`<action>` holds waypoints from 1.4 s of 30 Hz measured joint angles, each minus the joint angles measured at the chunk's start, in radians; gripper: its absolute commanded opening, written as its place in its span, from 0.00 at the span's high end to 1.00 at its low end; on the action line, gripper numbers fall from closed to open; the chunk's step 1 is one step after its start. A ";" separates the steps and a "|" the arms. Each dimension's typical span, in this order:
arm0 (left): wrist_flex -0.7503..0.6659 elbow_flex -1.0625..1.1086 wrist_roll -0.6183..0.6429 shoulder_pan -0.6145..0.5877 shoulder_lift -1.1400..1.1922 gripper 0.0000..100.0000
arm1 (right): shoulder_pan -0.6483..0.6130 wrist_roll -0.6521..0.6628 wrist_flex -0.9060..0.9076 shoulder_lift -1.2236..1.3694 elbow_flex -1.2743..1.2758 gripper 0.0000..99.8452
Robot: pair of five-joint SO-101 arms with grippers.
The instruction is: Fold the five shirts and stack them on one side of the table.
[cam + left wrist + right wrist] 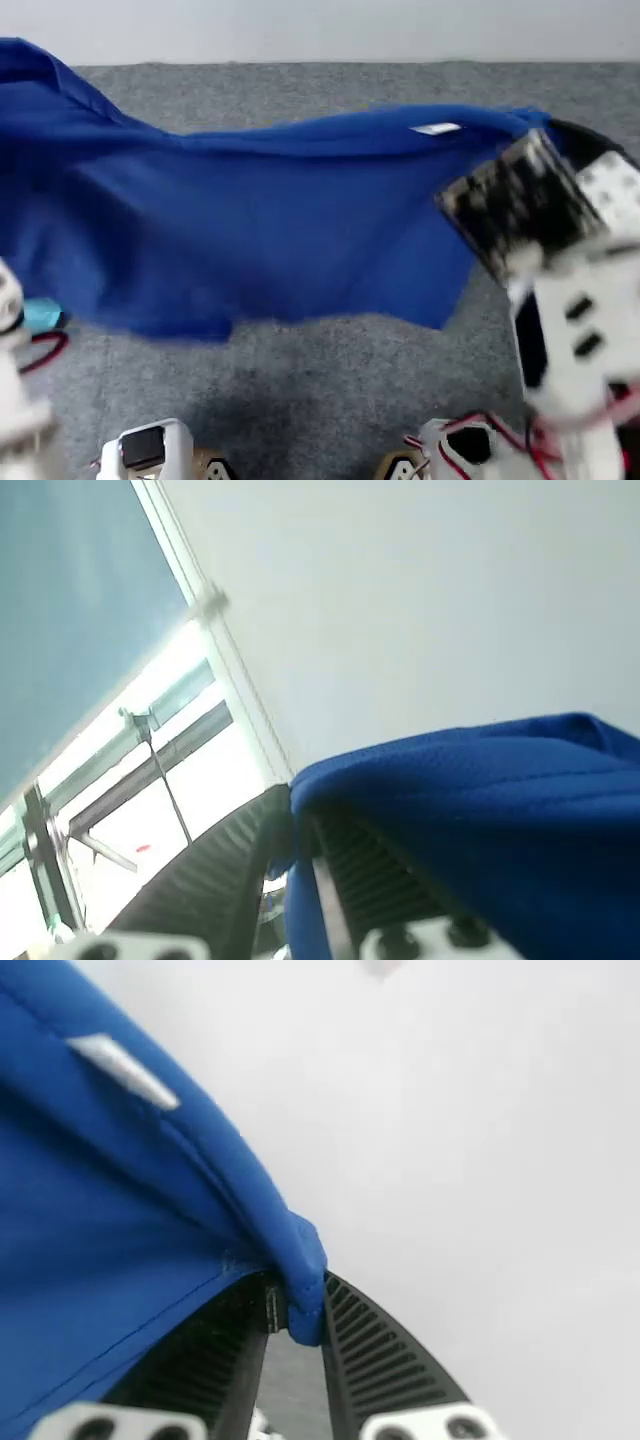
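At my fingertips, my right claw (298, 1305) was clamped on a rolled edge of the shirt (270, 230), and my left claw (297, 820) pinched another edge. Farther off, the shirt hung stretched between them over the table (330, 390).

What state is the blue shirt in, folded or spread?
Spread: the blue shirt hangs stretched above the table between the left gripper and right gripper.

Soft, even light fills the high view; the blue shirt (250, 230) throws a faint, diffuse shadow on the grey bench (330, 400) at lower centre. In the left wrist view, daylight through a window (120, 810) at lower left blows out to white glare. The right wrist view's wall (480, 1160) is bright, flat, shadowless.
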 measured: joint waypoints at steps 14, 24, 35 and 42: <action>0.183 0.100 -0.133 0.137 -0.002 0.98 | 0.106 0.060 0.063 0.029 0.118 0.99; -0.012 0.687 -0.213 0.216 0.012 0.99 | 0.109 0.060 -0.098 0.247 0.523 0.99; -0.511 0.936 -0.209 0.230 0.252 0.99 | 0.083 0.057 -0.543 0.377 0.752 0.99; -0.578 0.654 -0.209 0.230 0.618 0.99 | 0.077 0.055 -0.827 0.499 0.758 0.99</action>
